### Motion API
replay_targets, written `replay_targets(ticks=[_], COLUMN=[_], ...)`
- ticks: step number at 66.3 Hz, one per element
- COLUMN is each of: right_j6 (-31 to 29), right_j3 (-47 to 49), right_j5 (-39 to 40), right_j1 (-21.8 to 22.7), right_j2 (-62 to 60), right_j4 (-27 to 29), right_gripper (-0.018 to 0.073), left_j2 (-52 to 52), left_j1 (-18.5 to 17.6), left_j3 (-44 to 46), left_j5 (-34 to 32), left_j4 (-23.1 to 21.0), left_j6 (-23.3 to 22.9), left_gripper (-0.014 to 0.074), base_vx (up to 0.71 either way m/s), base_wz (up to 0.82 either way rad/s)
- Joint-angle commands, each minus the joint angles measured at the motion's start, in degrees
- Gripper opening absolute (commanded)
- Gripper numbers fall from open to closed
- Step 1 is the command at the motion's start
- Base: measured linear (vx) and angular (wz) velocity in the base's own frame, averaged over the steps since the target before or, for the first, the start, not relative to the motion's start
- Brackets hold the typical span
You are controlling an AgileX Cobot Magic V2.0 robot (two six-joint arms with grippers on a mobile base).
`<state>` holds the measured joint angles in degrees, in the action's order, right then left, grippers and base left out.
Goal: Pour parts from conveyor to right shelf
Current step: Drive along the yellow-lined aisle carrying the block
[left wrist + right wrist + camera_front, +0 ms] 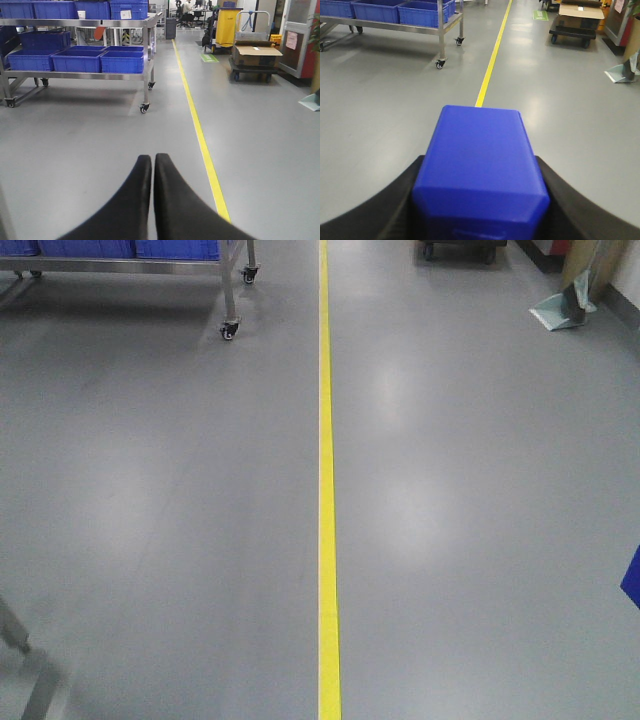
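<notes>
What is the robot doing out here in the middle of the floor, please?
It is on open floor with one blue part clamped in its right claw. The left claw is shut and empty. A steel rack holding blue crates stands ahead, left of the yellow line. No conveyor is in view, and the part has not yet been set down anywhere.
</notes>
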<state>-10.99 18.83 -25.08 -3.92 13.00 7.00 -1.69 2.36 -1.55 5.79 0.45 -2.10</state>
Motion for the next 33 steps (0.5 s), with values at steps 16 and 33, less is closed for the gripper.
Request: replay_targets(ticks=[16, 33], right_j6=[-0.5, -0.5], right_j3=[1.7, 1.7], right_j5=[4.4, 4.4], right_j1=[0.1, 0.1], right_j2=[0.5, 0.5], right_j4=[0.0, 0.0], right_gripper=[-0.0005, -0.0005], left_j2=[-1.0, -1.0], left_j1=[-0.3, -0.3], left_j3=[1.1, 1.1], left_j5=[-4.5, -4.5], left_j4=[-0.5, -0.5], left_j6=[-0.5, -0.5], left_gripper=[-0.0006, -0.0006], base_vx=[0.80, 0.80], base_wz=[0.09, 0.18])
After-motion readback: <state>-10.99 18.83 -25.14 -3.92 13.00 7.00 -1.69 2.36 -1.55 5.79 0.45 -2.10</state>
